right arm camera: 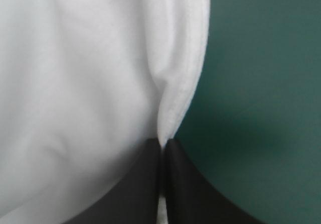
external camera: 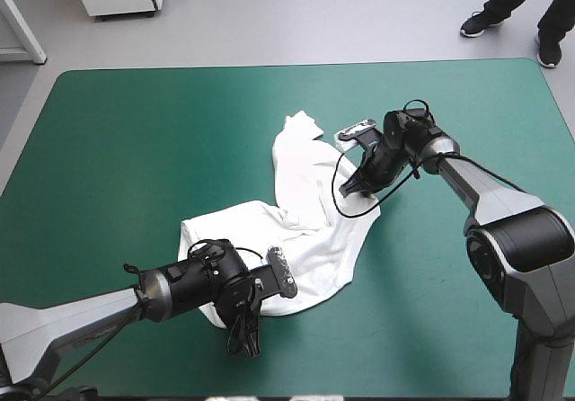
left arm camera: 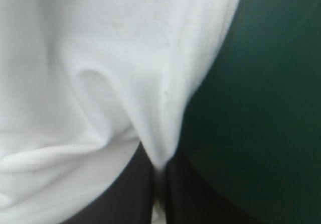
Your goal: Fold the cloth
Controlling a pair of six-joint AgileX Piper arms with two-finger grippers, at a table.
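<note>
— Left gripper (left arm camera: 159, 164) pinches the T-shirt (external camera: 305, 208) edge, lower centre of the high view; right gripper (right arm camera: 161, 144) pinches another edge, right of centre.
— Noted. Shirt lies crumpled mid-table; no fold made yet.

the t-shirt (external camera: 310, 203) is soft, matt, creased cloth; the teal-green cover (external camera: 135, 149) smooth and matt.

The left arm (external camera: 81, 309) reaches in low from the near left, the right arm (external camera: 490, 199) from the right, both jaws pinched tight on the T-shirt (external camera: 310, 194).
</note>
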